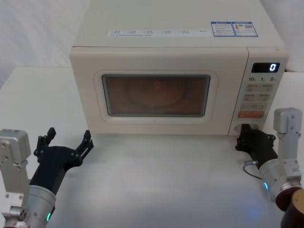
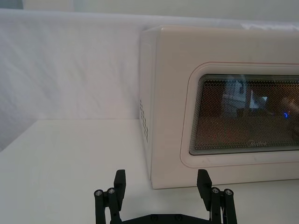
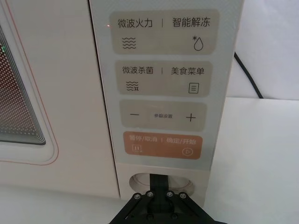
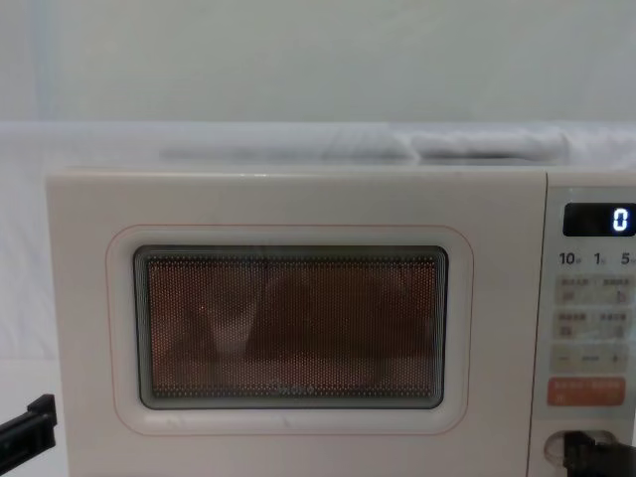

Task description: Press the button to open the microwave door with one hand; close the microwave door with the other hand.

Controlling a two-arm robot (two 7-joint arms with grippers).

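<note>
Right tool (image 3: 160, 183) tips on button (image 3: 140, 180), microwave door (image 1: 156, 95) shut, left tool (image 1: 68, 141) spread nearby.

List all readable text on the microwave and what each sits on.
"0": black display on the microwave.
"10" "1" "5": row under it.
"微波火力 | 智能解冻": top key.
"微波杀菌 | 美食菜单": second key.
"− 参数设置 +": third key.
"暂停/取消 | 确定/开始": orange key.
Door logo and top stickers: too small to read.
</note>
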